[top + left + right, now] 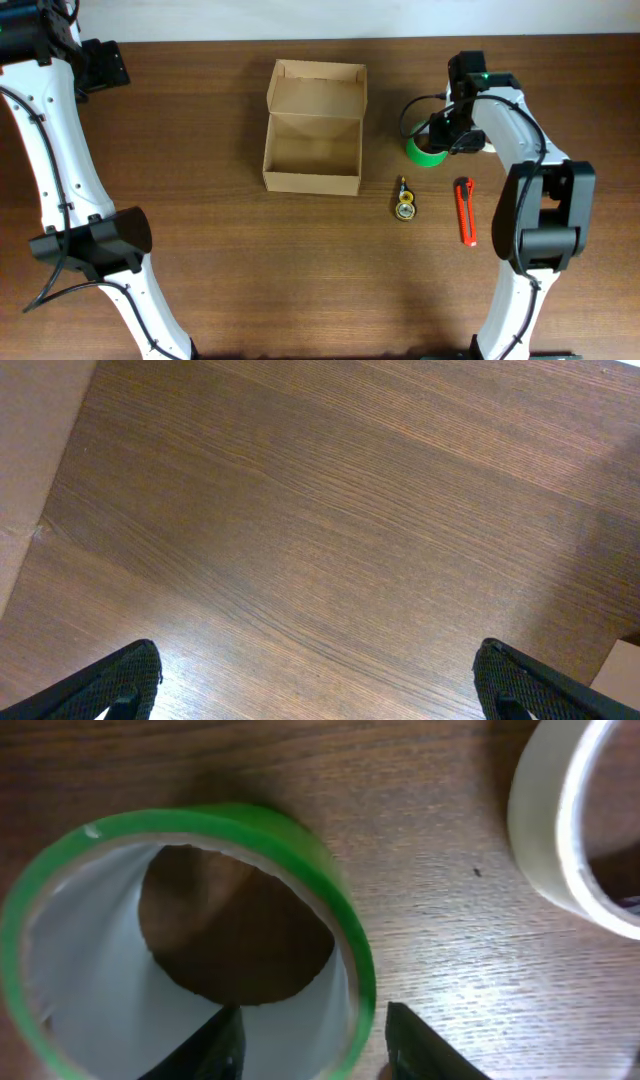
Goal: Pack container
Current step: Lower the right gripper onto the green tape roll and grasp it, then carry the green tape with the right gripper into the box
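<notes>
Left gripper point(320, 695) gapes wide over the table point(330, 510) near its ten o'clock edge. The container point(310, 183) sits at twelve, lid back, empty. At its three o'clock, right gripper point(312, 1042) straddles the green tape roll point(80, 990) wall, jaws part open.

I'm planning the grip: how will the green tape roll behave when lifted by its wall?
The green tape roll is a thin hollow ring, so probably light and slightly squashable. Lying flat, it should not roll; on edge it likely would. With the right tool straddling one wall, it may tilt when lifted.
</notes>
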